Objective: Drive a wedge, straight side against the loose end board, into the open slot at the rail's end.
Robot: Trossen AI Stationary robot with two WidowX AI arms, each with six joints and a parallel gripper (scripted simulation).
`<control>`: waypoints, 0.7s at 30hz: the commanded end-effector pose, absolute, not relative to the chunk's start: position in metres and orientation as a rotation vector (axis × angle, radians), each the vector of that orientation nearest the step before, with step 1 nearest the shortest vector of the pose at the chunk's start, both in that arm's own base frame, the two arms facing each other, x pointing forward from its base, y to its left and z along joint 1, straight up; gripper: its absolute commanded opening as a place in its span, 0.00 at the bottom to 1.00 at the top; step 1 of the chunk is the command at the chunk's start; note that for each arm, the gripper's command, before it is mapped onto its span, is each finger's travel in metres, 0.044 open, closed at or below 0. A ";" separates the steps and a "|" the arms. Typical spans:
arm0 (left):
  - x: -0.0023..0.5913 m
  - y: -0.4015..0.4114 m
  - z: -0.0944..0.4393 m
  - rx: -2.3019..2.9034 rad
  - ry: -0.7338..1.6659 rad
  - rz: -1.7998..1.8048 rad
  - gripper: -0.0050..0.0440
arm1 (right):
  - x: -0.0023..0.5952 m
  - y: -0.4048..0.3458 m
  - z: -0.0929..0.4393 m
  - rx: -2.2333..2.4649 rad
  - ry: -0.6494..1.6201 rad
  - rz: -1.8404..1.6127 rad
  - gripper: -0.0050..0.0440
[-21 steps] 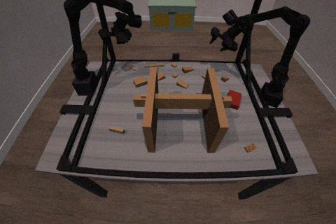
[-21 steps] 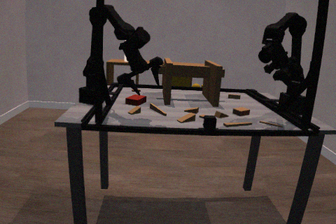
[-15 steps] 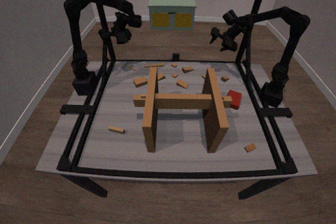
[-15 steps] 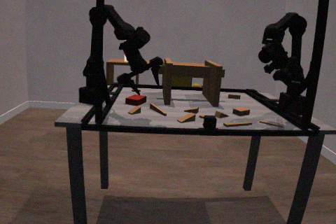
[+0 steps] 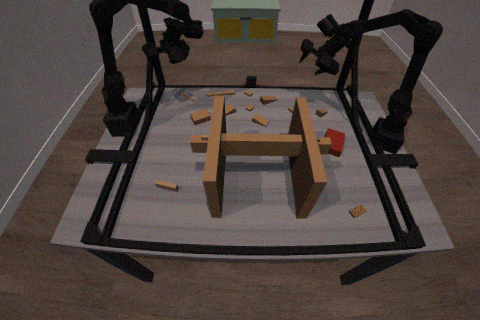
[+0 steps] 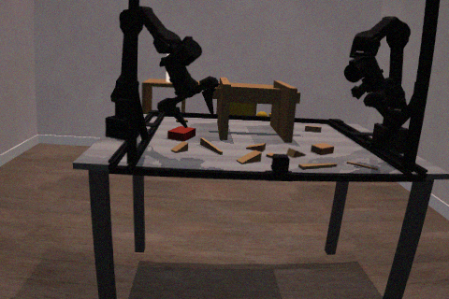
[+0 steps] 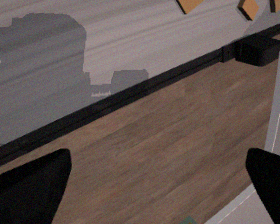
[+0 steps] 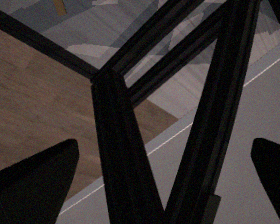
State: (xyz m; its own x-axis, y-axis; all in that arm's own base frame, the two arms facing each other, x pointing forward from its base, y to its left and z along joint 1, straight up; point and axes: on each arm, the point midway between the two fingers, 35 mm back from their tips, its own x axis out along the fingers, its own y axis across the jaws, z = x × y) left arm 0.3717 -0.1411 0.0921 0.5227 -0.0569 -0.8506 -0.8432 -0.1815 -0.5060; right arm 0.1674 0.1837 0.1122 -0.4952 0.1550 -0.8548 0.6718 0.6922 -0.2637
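Observation:
The rail (image 5: 260, 145) (image 6: 253, 86) joins two upright wooden end boards (image 5: 214, 156) (image 5: 311, 161) (image 6: 283, 114); its ends poke out beyond both. At this size I cannot tell how the slots and any wedges in them sit. Loose wedges (image 5: 260, 120) (image 5: 268, 99) (image 6: 249, 157) (image 6: 210, 146) lie behind the boards. My left gripper (image 5: 311, 65) (image 6: 198, 120) (image 7: 160, 158) is open and empty, in the air beyond the table's back edge. My right gripper (image 8: 165, 147) is also open and empty, in the air near the back corner post; its fingertips are unclear in the top and exterior views.
A red block (image 5: 335, 141) (image 6: 181, 133) lies beside one end board. A thicker wooden block (image 5: 200, 116) (image 6: 323, 149), a bar (image 5: 166, 185) (image 6: 312, 129), thin strips (image 5: 221, 93) (image 6: 318, 165) and a small brown plate (image 5: 357, 211) lie about. Black frame posts (image 8: 127, 150) rise at the back corners.

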 end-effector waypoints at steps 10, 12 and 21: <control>0.375 -0.086 0.058 -1.068 1.020 0.739 1.00 | 0.247 0.150 0.121 0.666 1.535 -0.118 1.00; 0.374 -0.083 0.056 -1.031 1.038 0.726 1.00 | 0.253 0.148 0.124 0.660 1.491 -0.087 1.00; 0.370 -0.051 0.038 -0.719 1.204 0.596 1.00 | 0.301 0.117 0.159 0.548 1.063 0.111 1.00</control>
